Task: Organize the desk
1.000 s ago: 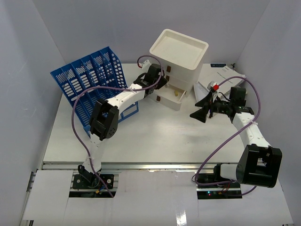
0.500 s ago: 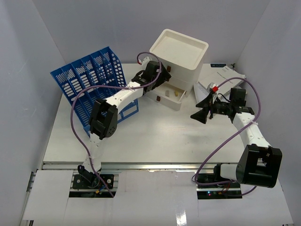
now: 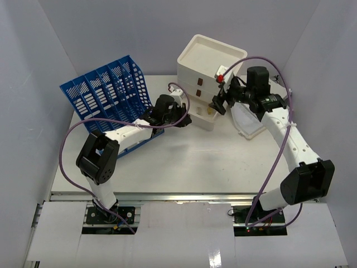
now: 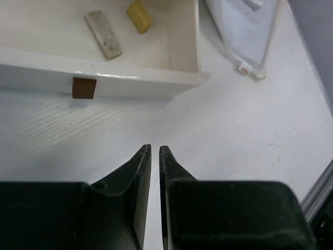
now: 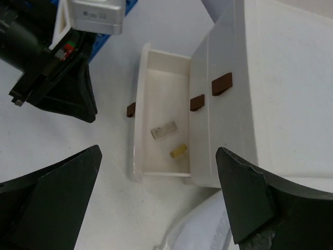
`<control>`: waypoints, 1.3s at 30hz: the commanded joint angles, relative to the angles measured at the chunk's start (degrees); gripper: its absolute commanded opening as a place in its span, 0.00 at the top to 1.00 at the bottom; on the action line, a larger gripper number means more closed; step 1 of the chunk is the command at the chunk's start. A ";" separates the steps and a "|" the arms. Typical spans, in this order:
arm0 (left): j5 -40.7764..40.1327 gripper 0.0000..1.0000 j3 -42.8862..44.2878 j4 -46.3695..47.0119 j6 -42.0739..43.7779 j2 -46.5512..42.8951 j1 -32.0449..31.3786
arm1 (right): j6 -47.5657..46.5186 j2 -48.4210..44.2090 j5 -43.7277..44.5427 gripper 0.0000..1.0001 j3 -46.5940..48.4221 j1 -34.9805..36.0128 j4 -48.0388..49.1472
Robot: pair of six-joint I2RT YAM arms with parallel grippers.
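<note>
The white desk (image 3: 184, 162) carries a cream three-drawer box (image 3: 212, 70). Its bottom drawer (image 3: 205, 116) is pulled out and holds a whitish eraser (image 5: 163, 130) and a small yellow piece (image 5: 179, 151). My left gripper (image 3: 183, 118) is above the desk just in front of the drawer, shut and empty; in the left wrist view (image 4: 155, 149) it points at the drawer front and its brown handle (image 4: 84, 87). My right gripper (image 3: 219, 102) hovers open above the drawer's right end; in the right wrist view (image 5: 157, 151) it spans the drawer.
A blue file rack (image 3: 111, 95) stands at the back left. A white plastic sleeve with papers (image 3: 248, 117) lies right of the box, also in the left wrist view (image 4: 244, 31). The silver rail (image 3: 178, 196) runs along the near edge.
My right arm has swung from the right side of the desk up and left to over the open drawer. My left gripper has drawn back from the box.
</note>
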 commanded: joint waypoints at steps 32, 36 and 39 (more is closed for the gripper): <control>-6.83 0.57 18.30 6.68 4.10 22.01 2.41 | 3.38 34.39 9.65 0.81 38.74 4.24 -11.10; -8.00 0.50 22.42 11.29 0.36 24.92 2.76 | 3.69 34.79 8.30 0.82 38.38 4.33 -11.69; -6.82 0.44 25.87 12.84 -1.98 27.39 3.30 | 3.55 34.72 7.72 0.82 37.66 4.27 -11.69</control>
